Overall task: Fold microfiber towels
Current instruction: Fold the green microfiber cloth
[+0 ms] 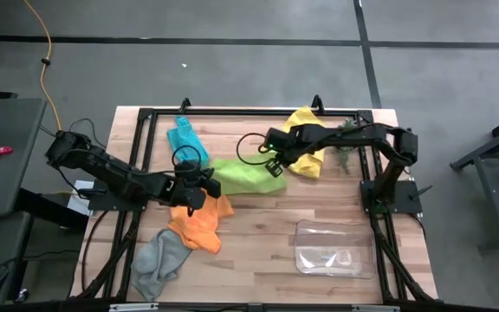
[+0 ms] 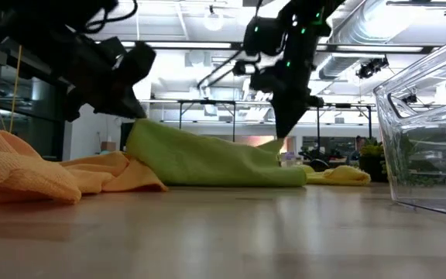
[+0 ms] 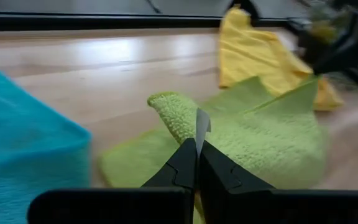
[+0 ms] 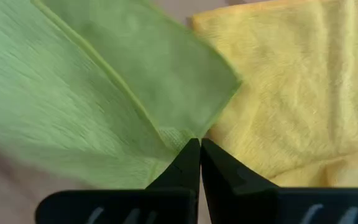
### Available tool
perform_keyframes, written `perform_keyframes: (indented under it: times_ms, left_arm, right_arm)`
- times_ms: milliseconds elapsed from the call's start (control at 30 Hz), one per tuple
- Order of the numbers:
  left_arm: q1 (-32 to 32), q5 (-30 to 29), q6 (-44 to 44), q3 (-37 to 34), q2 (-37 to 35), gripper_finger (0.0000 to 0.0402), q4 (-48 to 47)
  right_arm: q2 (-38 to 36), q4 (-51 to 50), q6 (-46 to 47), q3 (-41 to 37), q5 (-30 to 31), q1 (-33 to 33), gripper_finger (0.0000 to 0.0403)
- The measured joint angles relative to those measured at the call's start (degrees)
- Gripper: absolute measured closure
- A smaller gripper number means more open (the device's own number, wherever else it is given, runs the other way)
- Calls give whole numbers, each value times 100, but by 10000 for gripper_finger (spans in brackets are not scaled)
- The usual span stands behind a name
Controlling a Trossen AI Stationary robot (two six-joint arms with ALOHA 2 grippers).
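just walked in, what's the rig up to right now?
Folding towels. Both arms are on the lime green towel mid-table: the left gripper is shut on one end, the right gripper on a corner beside the yellow towel. The teal towel, orange towel and grey towel lie unfolded around them.

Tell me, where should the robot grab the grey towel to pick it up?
Probably the grey towel is best pinched at its upper edge beside the orange towel, coming straight down from above. It lies crumpled near the table's front left corner, so its raised folds give the gripper something to close on.
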Motion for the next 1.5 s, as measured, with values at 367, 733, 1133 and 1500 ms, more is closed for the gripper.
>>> perform_keyframes:
  times_ms: [367, 733, 1133, 1500]
  left_arm:
    - [714, 688, 168, 0, 56, 401, -246]
    - [873, 838, 307, 0, 675, 401, -26]
    - [873, 759, 309, 0, 685, 399, -171]
    - [1029, 800, 460, 0, 623, 338, -551]
  right_arm:
    - [216, -22, 0, 0, 306, -408, 403]
    - [216, -64, 131, 0, 211, -459, 403]
    - [216, 26, 228, 0, 206, -458, 403]
    - [213, 28, 387, 0, 378, -458, 323]
